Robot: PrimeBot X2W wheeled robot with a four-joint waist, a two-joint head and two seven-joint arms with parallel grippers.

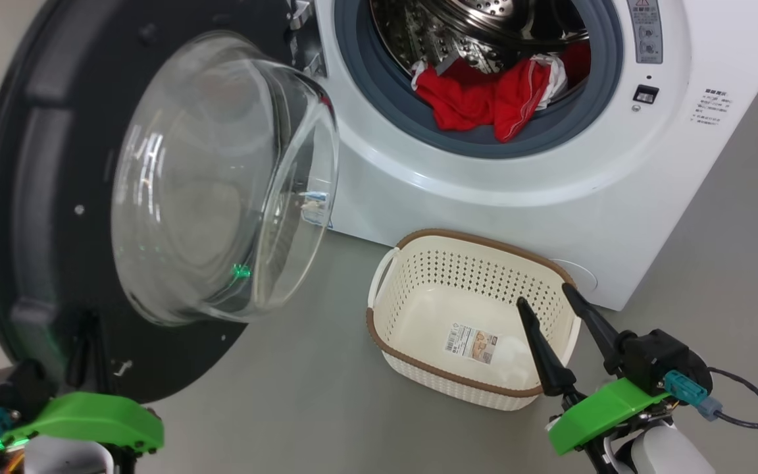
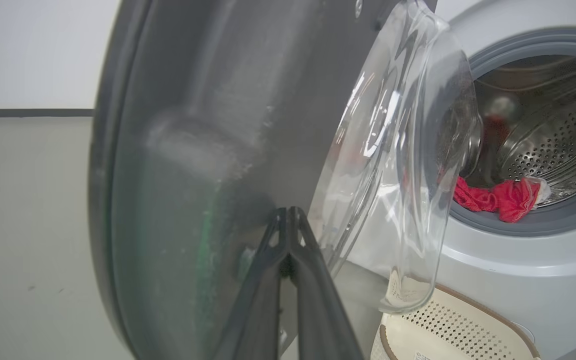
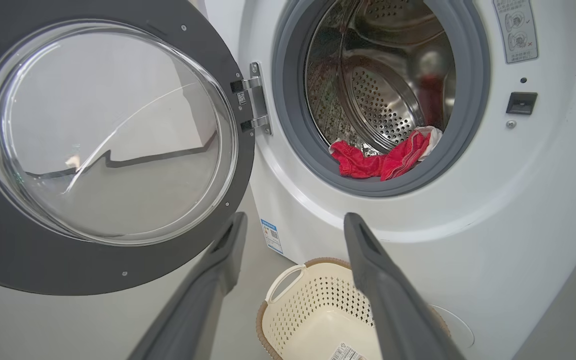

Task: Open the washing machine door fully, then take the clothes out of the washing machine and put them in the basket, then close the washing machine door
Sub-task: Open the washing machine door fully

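The washing machine door [image 1: 30, 217] stands swung open to the left, its glass bowl [image 1: 221, 184] bulging toward me. My left gripper [image 2: 288, 215] is shut, its tips together against the door's dark inner face [image 2: 208, 165]; in the head view its fingers [image 1: 86, 355] lie dark against the door's lower rim. Red clothes [image 1: 484, 99] with white trim lie at the drum mouth of the white washing machine [image 1: 550, 197], also seen as clothes [image 3: 383, 157] and clothes [image 2: 498, 197]. The cream basket [image 1: 418, 263] sits empty on the floor below. My right gripper [image 1: 547, 296] hangs open over the basket's right side.
Grey floor [image 1: 300, 388] lies between door and basket. A cable [image 1: 754, 408] trails from the right wrist. The door hinge [image 3: 255, 105] sits at the left of the grey rubber ring [image 3: 293, 125]. A blue sticker [image 3: 270, 235] marks the machine's lower front.
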